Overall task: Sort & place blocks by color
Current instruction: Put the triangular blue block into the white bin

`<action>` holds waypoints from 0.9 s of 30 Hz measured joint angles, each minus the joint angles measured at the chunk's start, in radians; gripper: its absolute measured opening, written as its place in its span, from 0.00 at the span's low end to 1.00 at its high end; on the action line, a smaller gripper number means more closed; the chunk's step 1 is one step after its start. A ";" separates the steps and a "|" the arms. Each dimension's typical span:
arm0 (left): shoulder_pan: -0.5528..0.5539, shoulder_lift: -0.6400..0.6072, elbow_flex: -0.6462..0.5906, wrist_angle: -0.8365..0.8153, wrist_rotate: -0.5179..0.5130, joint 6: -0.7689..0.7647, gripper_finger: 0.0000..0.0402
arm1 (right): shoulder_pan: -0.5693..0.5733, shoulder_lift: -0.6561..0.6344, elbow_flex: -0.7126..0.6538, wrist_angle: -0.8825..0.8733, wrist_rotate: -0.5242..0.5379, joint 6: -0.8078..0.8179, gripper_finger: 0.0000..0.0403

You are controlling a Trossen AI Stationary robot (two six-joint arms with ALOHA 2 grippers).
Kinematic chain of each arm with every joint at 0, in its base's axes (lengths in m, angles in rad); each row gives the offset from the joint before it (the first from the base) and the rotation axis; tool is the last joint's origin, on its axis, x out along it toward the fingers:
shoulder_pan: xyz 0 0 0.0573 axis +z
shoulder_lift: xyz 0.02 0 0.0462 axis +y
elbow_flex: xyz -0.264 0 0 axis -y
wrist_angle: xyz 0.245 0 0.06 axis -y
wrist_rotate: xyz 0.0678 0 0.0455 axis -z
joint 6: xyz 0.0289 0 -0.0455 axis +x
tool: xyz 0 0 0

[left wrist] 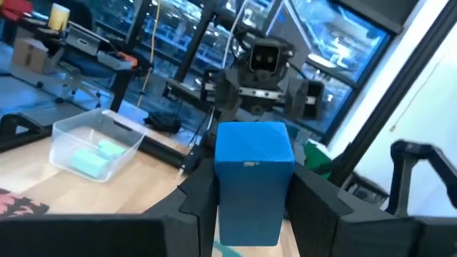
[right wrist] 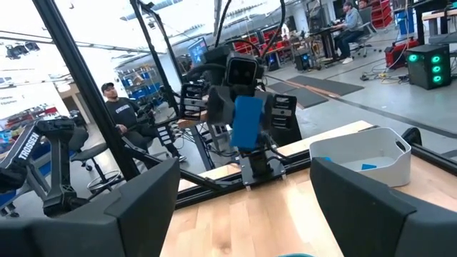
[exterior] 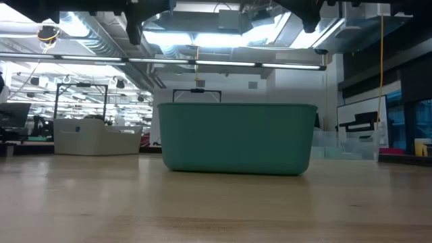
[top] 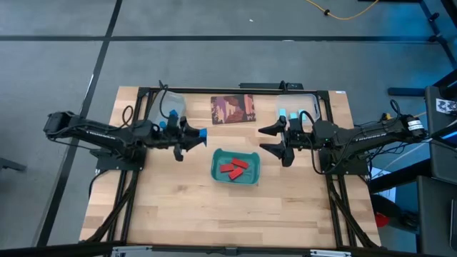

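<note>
Pale wooden counter [top: 178, 207] on grey floor carries a teal rectangular tray [top: 218, 173] holding red blocks [top: 233, 168]; left gripper [top: 198, 135] clasps a dark blue block [left wrist: 253, 178] above it, while right gripper [top: 270, 140] hangs spread beside a brownish-red printed card [top: 233, 109].

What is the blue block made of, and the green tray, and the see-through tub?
The blue block, held in the left end effector, looks like matte plastic or painted wood: flat even colour, no grain showing. The teal tray looks like smooth moulded plastic, with rounded corners and a dull sheen. The clear tub seems thin plastic, since cyan blocks show through its walls.
</note>
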State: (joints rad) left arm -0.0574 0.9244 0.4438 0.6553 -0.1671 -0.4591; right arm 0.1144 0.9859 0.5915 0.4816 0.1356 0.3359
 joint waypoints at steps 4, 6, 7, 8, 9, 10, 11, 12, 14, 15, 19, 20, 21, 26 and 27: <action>-0.023 0.007 0.006 -0.014 -0.033 0.024 0.31 | 0.000 0.000 0.000 0.000 -0.005 0.000 0.79; -0.030 0.007 0.008 -0.008 -0.045 0.024 0.31 | 0.000 0.000 0.000 0.000 -0.005 0.000 0.79; -0.031 0.007 0.008 -0.010 -0.054 0.024 0.31 | 0.000 0.000 0.000 -0.001 -0.005 0.000 0.79; -0.032 0.007 0.008 -0.011 -0.056 0.024 0.31 | 0.000 0.000 0.000 -0.001 -0.005 -0.001 0.79; -0.031 0.007 0.008 -0.011 -0.059 0.024 0.31 | 0.000 0.000 0.000 -0.001 -0.005 -0.002 0.79; -0.031 0.007 0.008 -0.010 -0.059 0.024 0.31 | 0.000 0.000 0.000 -0.001 -0.005 -0.002 0.79; -0.031 0.007 0.008 -0.011 -0.059 0.024 0.31 | 0.000 0.000 0.000 -0.001 -0.005 -0.001 0.79; -0.031 0.007 0.008 -0.011 -0.059 0.024 0.31 | 0.000 0.000 0.000 -0.001 -0.005 -0.002 0.79; -0.031 0.007 0.008 -0.011 -0.059 0.024 0.31 | 0.000 0.000 0.000 -0.001 -0.005 -0.002 0.79; -0.031 0.007 0.008 -0.011 -0.058 0.024 0.31 | 0.000 0.000 0.000 -0.002 -0.005 -0.002 0.79; -0.031 0.007 0.008 -0.012 -0.057 0.024 0.31 | 0.000 0.000 0.000 -0.002 -0.005 -0.004 0.79; -0.030 0.007 0.008 -0.012 -0.058 0.027 0.31 | 0.000 0.000 0.000 -0.002 -0.005 -0.004 0.79; -0.025 0.007 0.008 -0.011 -0.059 0.033 0.31 | 0.000 0.000 0.000 -0.002 -0.005 -0.004 0.79; 0.077 0.007 0.054 -0.056 -0.072 0.040 0.31 | 0.000 0.000 0.000 -0.002 -0.005 -0.004 0.79; 0.116 0.007 0.085 -0.099 -0.051 0.041 0.31 | 0.000 0.000 0.000 -0.002 -0.005 -0.004 0.79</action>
State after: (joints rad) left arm 0.0584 0.9312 0.5289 0.5560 -0.2178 -0.4179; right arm 0.1145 0.9859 0.5915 0.4797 0.1308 0.3319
